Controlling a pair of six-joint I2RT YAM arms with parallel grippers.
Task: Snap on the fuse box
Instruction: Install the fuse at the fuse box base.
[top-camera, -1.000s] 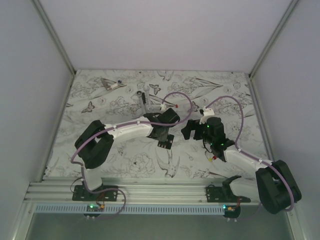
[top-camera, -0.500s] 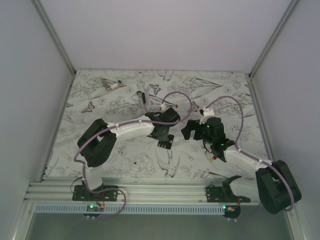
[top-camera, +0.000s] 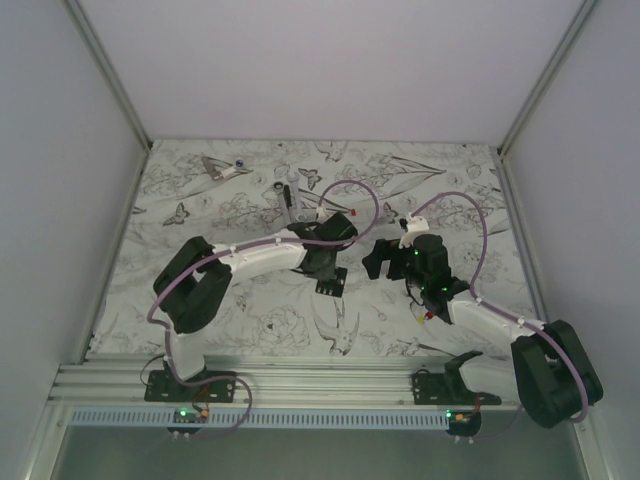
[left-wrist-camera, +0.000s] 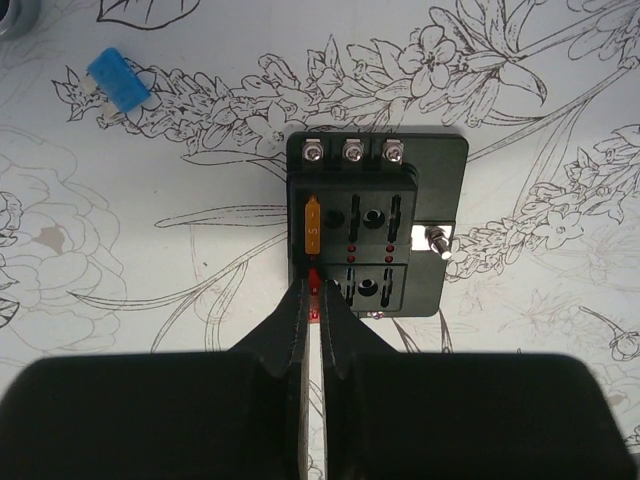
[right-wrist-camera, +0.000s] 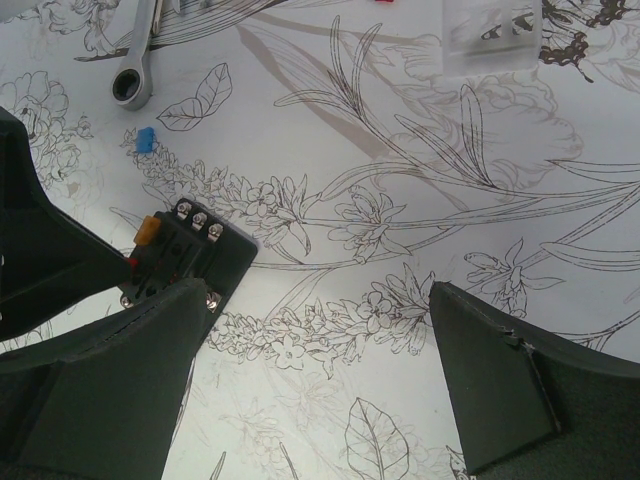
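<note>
The counter (top-camera: 255, 325) is boxed in by white walls (top-camera: 60, 200) on the left, right and far side, and a metal rail (top-camera: 300, 383) runs along its near edge. The fuse box (left-wrist-camera: 375, 225) sits near the middle of the flowered cloth, between my two arms and well clear of every wall. There is open cloth to its right and on the near side.

My left pincer (left-wrist-camera: 314, 295) hangs right over the near left corner of the box. Its fingers are pressed almost together, with only a thin slit between them. A sliver of red shows at the tips, but I cannot tell if it is pinched or only touched. My right pincer (right-wrist-camera: 315, 300) is spread as wide as it goes, holds nothing, and hovers just to the right of the box.

The box is black and squarish and lies flat. It has three screws (left-wrist-camera: 352, 152) along its far edge, a metal stud (left-wrist-camera: 437, 243) on its right side and an orange fuse (left-wrist-camera: 312, 225) seated in the left slot. A loose blue fuse (left-wrist-camera: 118, 85) lies apart on the cloth. A wrench (right-wrist-camera: 135, 60) and a clear plastic piece (right-wrist-camera: 490, 35) lie farther off.
</note>
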